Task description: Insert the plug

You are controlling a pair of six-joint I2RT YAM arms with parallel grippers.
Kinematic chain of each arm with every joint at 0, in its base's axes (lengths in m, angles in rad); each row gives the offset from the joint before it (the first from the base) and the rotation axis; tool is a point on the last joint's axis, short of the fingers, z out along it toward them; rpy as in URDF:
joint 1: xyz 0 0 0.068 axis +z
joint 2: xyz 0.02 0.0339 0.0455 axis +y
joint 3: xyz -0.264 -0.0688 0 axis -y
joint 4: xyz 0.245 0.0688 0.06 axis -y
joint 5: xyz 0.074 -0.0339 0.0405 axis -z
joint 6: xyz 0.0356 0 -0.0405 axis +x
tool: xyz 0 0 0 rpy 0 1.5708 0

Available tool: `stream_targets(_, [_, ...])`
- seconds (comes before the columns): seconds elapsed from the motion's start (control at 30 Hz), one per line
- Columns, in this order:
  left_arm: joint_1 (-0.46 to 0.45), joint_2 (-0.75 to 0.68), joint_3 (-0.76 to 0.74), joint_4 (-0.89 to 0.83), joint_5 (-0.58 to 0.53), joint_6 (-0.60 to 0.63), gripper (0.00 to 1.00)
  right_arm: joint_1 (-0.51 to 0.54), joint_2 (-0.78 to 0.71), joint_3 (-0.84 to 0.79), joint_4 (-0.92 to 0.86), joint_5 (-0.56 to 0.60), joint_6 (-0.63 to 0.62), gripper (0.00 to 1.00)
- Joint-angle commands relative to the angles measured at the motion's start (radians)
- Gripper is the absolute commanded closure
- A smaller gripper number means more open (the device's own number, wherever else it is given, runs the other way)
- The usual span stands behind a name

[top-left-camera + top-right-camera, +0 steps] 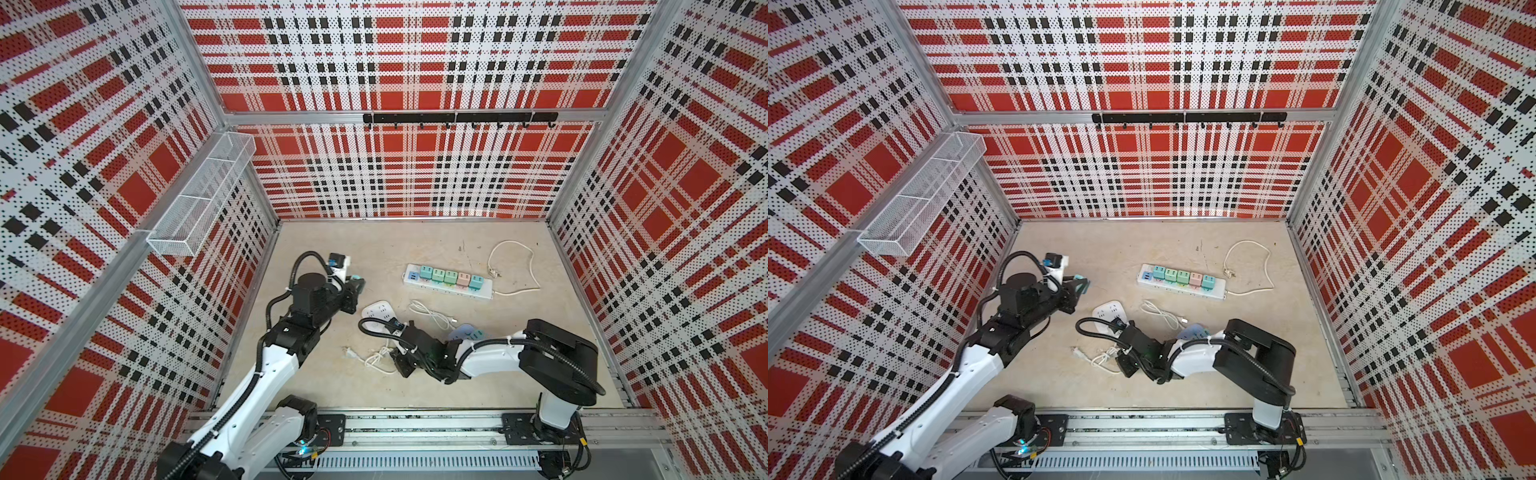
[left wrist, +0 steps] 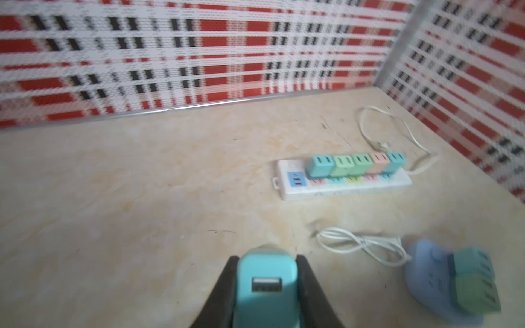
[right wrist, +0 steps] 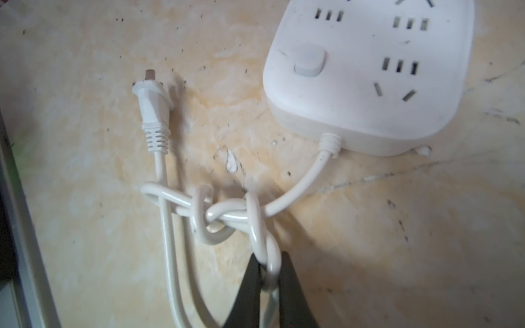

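My left gripper (image 2: 265, 258) is shut on a teal plug (image 2: 267, 284) with a USB port in its face, held above the table at the left (image 1: 356, 279). My right gripper (image 3: 269, 255) is shut on the knotted white cord (image 3: 227, 217) of a white square power strip (image 3: 369, 71), low over the table (image 1: 390, 354). That cord's own pronged end (image 3: 153, 102) lies flat beside the knot. The square strip (image 1: 377, 311) lies between the two grippers, its sockets bare.
A long white power strip (image 1: 446, 281) carrying several coloured adapters lies further back, its cord (image 1: 515, 266) looping right. A loose white cable (image 2: 360, 244) and a blue strip (image 2: 426, 272) with green adapters lie near the right arm. Plaid walls enclose the table.
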Motion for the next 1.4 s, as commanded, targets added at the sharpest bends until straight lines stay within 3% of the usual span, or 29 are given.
stream_targets(0.0, [-0.122, 0.025, -0.017, 0.057, -0.011, 0.194, 1.0, 0.001, -0.098, -0.113, 0.152, -0.036, -0.063, 0.84])
stream_targets(0.27, [-0.19, 0.162, -0.021, 0.132, 0.117, 0.231, 1.0, -0.003, -0.271, -0.232, 0.171, 0.062, -0.083, 0.55])
stream_targets(0.43, [-0.221, 0.257, -0.01, 0.132, 0.166, 0.273, 1.0, -0.03, -0.474, -0.248, 0.111, 0.116, -0.132, 0.48])
stream_targets(0.7, [-0.158, 0.27, -0.017, 0.06, 0.167, 0.338, 1.0, -0.298, -0.893, -0.276, -0.093, 0.184, -0.126, 0.42])
stream_targets(0.77, [-0.132, 0.27, -0.023, 0.059, 0.226, 0.361, 1.0, -0.389, -0.942, -0.277, -0.115, 0.171, -0.104, 0.42])
stream_targets(0.87, [-0.126, 0.258, -0.024, 0.028, 0.26, 0.398, 1.0, -0.523, -0.947, -0.292, -0.103, 0.139, -0.065, 0.43])
stream_targets(1.13, [-0.162, 0.342, 0.054, -0.125, 0.181, 0.446, 1.0, -0.796, -0.761, -0.301, 0.088, 0.138, -0.004, 0.42])
stream_targets(1.23, [-0.164, 0.371, 0.081, -0.125, 0.167, 0.341, 1.0, -0.829, -0.703, -0.283, 0.105, 0.16, -0.023, 0.42])
stream_targets(1.33, [-0.211, 0.395, 0.052, 0.021, 0.177, 0.185, 1.0, -0.835, -0.691, -0.284, 0.118, 0.221, -0.051, 0.42])
stream_targets(1.37, [-0.237, 0.405, 0.036, 0.066, 0.125, 0.169, 1.0, -0.839, -0.695, -0.293, 0.129, 0.229, -0.056, 0.41])
